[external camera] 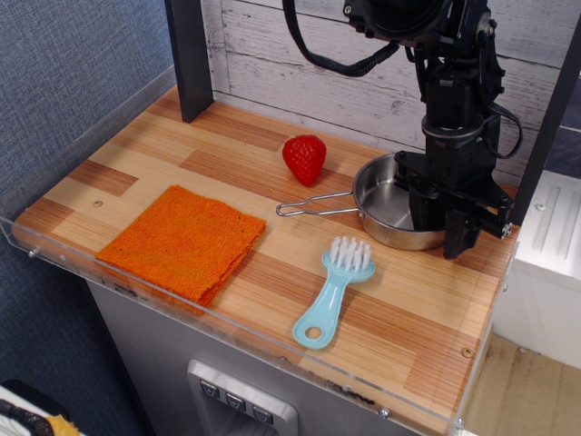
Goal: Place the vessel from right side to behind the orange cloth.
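Observation:
The vessel (386, 207) is a small shiny steel pan on the right side of the wooden table, its wire handle (313, 205) pointing left. My gripper (442, 227) stands upright over the pan's right rim. One finger is inside the pan and the other outside, drawn close together on the rim. The pan still rests on the table. The orange cloth (182, 241) lies flat at the front left, far from the gripper.
A red strawberry (304, 157) sits just left of the pan, behind the handle. A light-blue brush (333, 291) lies in front of the pan. A dark post (189, 54) stands at the back left. A clear low wall (227, 322) edges the table.

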Controlling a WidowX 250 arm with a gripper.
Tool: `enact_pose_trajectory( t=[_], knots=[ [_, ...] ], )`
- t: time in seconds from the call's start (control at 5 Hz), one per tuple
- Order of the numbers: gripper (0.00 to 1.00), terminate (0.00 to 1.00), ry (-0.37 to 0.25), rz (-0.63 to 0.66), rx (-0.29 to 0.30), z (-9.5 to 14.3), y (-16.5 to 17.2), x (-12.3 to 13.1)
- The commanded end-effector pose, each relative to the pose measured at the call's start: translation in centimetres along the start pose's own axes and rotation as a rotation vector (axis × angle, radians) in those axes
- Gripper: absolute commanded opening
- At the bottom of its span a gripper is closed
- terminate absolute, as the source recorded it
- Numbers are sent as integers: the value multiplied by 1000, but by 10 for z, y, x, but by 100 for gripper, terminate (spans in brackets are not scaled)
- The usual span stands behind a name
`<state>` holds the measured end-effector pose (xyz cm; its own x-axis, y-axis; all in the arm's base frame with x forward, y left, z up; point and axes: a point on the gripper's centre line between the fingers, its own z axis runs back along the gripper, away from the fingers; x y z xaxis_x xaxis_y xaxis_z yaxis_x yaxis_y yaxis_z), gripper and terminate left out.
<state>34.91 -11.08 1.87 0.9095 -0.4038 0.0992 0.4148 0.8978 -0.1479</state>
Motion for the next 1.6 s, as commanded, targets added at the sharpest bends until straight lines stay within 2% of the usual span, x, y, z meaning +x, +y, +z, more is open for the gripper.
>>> enact_pose_trajectory(
  t=[0.0, 0.4, 0.6, 1.0, 1.2, 1.4],
  knots=[
    [0, 0, -46, -9, 13, 18, -2, 3],
    [0, 0, -89, -7, 43, 42, 13, -3],
    [0, 0, -122, 2, 74, 66, 19, -10],
    [0, 0, -280, 53, 122, 133, 35, -48],
    [0, 0, -302, 171, 152, 153, 65, -76],
    [0, 0, -292, 275, 161, 154, 108, -89]
  ],
)
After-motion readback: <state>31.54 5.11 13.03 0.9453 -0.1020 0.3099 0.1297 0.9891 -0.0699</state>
